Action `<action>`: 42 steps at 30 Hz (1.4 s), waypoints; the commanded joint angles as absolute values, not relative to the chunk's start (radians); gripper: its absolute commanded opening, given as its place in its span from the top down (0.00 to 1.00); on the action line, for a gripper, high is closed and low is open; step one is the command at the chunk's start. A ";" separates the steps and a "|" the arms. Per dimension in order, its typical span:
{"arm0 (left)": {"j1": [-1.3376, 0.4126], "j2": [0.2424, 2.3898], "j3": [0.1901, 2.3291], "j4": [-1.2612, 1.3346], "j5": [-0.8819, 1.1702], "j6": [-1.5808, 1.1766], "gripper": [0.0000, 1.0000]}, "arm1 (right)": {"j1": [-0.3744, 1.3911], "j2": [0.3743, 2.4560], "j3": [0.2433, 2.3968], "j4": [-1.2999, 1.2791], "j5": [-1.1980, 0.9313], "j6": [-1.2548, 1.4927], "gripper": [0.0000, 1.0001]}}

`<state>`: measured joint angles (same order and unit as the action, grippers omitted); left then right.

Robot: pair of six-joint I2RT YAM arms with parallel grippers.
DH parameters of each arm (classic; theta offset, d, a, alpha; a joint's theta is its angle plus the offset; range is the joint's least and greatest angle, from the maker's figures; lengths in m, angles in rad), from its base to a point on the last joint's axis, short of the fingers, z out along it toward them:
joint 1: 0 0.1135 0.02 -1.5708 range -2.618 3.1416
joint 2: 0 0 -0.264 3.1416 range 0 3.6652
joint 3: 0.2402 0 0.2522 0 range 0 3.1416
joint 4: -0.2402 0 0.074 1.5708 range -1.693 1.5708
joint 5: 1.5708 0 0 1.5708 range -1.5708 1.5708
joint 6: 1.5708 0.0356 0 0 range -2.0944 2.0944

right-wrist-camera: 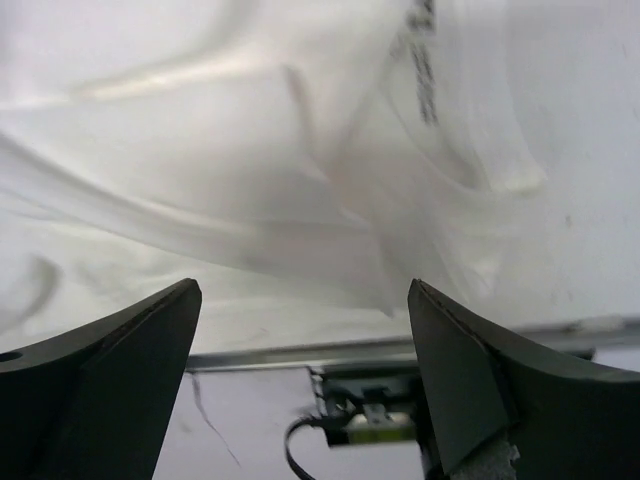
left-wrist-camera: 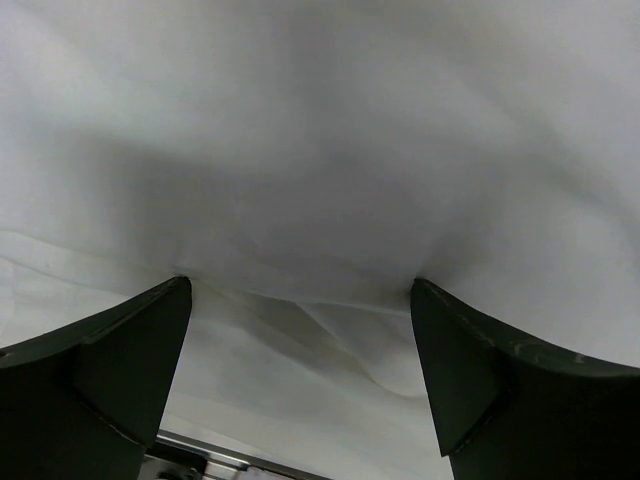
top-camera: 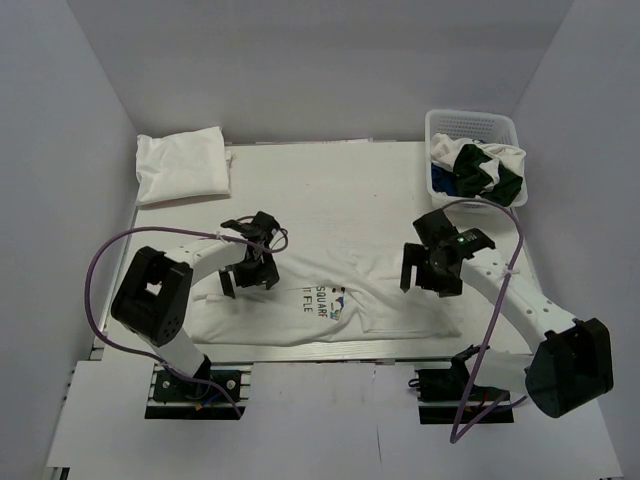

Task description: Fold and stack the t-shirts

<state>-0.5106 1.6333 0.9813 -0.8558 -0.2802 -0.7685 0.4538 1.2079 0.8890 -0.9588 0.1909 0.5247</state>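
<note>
A white t-shirt with a colourful print (top-camera: 335, 305) lies spread on the table near the front edge. My left gripper (top-camera: 249, 282) hovers over its left part, open; in the left wrist view white cloth (left-wrist-camera: 320, 180) fills the frame beyond the spread fingers (left-wrist-camera: 120, 370), with nothing gripped. My right gripper (top-camera: 428, 284) is over the shirt's right part, open too. In the right wrist view the fingertips (right-wrist-camera: 490, 380) stand wide apart, with wrinkled cloth (right-wrist-camera: 300, 200) beyond them. A folded white t-shirt (top-camera: 182, 165) rests at the back left.
A white lattice basket (top-camera: 470, 125) at the back right holds blue, dark green and white shirts (top-camera: 480, 170). The table's front rail (right-wrist-camera: 400, 350) and a cable show under the right gripper. White walls close in the table on three sides.
</note>
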 commanded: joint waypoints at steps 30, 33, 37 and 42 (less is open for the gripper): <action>-0.244 1.806 1.051 -0.874 -0.195 -0.761 0.00 | 0.216 2.218 1.584 -0.422 0.084 0.391 0.11; -0.267 1.691 0.942 -0.926 -0.144 -0.817 0.00 | 0.222 2.347 1.811 -0.459 0.019 0.396 0.13; -0.276 1.521 0.844 -1.077 -0.208 -0.936 0.00 | 0.213 2.428 1.943 -0.425 -0.051 0.407 0.13; -0.285 1.395 0.899 -1.083 -0.222 -0.948 0.00 | 0.235 2.395 2.040 -0.368 -0.147 0.313 0.10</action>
<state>-0.2783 1.4673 0.8520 -1.0313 -0.1661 -0.9092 0.2386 2.4012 1.9972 -0.3828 -0.0982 0.4026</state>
